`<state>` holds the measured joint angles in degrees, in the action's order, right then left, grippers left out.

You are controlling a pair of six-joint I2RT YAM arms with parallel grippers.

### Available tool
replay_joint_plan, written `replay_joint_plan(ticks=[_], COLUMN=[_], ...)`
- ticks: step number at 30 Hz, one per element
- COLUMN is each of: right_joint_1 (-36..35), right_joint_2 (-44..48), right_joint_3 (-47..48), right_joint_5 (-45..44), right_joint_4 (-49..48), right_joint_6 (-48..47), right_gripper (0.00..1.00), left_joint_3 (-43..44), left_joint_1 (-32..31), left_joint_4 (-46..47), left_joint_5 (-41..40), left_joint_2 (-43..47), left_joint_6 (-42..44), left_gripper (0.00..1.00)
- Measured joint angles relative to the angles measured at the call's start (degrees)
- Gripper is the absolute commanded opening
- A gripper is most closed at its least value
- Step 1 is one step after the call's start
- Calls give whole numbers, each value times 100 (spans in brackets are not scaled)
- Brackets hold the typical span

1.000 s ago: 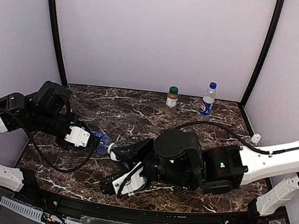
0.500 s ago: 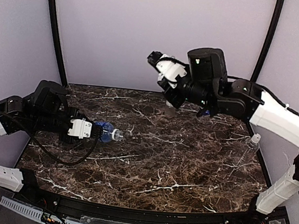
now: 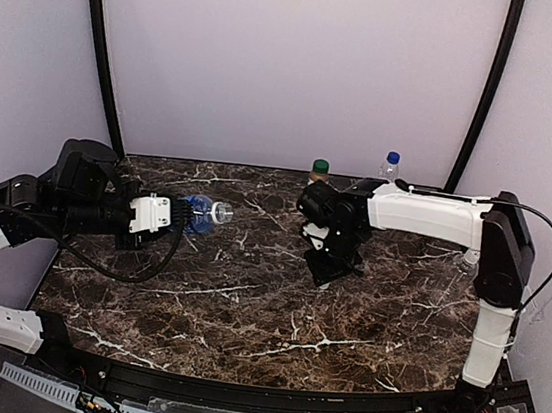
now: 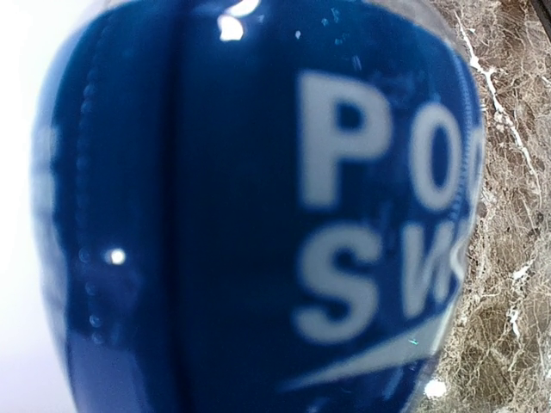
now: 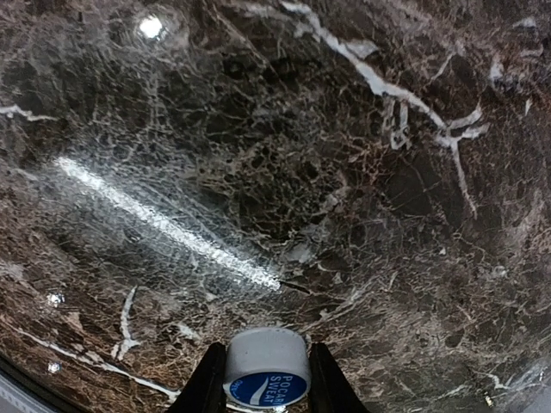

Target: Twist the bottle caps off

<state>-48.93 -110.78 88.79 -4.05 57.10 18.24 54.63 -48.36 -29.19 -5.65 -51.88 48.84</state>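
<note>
While the left arm reaches in from the left side, its left pincer (image 3: 184, 217) is closed around the body of a Pocari Sweat bottle (image 3: 203, 212), holding it on its side above the dark marble tabletop (image 3: 243, 313). The bottle's bare, uncapped neck points right, toward the middle of the scene. From the left wrist camera the blue label with large white letters fills nearly the whole view, so the pincer fingers themselves are hidden there.

The right arm stretches across from the right, and the right pincer (image 3: 327, 265) points down, low over the centre of the tabletop. Its two dark fingers (image 5: 207, 383) are narrowly parted and pinch a white cap (image 5: 265, 366) between them, one finger on each side. The cap's face carries a blue Pocari Sweat print. Whether the cap touches the marble cannot be told.

At the back edge stands a brown bottle (image 3: 317, 181) with a dark green cap (image 3: 320, 164). To its right, behind the right arm, a clear bottle (image 3: 388, 175) shows its blue cap (image 3: 392, 157).
</note>
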Motion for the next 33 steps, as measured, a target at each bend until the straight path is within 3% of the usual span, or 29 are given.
replay_joint_plan(ticks=[6,7,11,12,14,15,22,27,29,33], right_joint_1=[-42,-59,-142,-160,-170,-170,-232,-476,-577,-977], right_joint_2=[-544,-634,-874,-885,-883,-883,-424,870,1436,2859], right_joint_3=[-35,-35,-42,-42,-42,-42,85,291,254,-977], right_joint_5=[133,153,199,205,249,264,55,-175,-42,820], right_joint_4=[98,87,-4,-17,-39,-50,-90,-737,-1248,-3606], right_joint_6=[146,160,205,208,232,216,-90,-619,-863,-1615], right_gripper=[0,4,34,49,93,98,99,99,99,99], left_joint_3=[-2,-2,9,13,42,63,411,916,1104,1390], left_joint_1=[11,15,20,20,20,20,28,76,101,157], left_joint_4=[0,-2,-4,-2,-9,-9,-205,-444,-490,-529], left_joint_5=[2,2,7,11,24,35,544,1425,1790,2457], left_joint_2=[24,31,37,37,37,37,37,15,-22,-96], left_joint_6=[-44,-50,-76,-90,-114,-131,-476,-1099,-1325,-1687], left_gripper=[31,31,31,31,31,31,31,31,31,31])
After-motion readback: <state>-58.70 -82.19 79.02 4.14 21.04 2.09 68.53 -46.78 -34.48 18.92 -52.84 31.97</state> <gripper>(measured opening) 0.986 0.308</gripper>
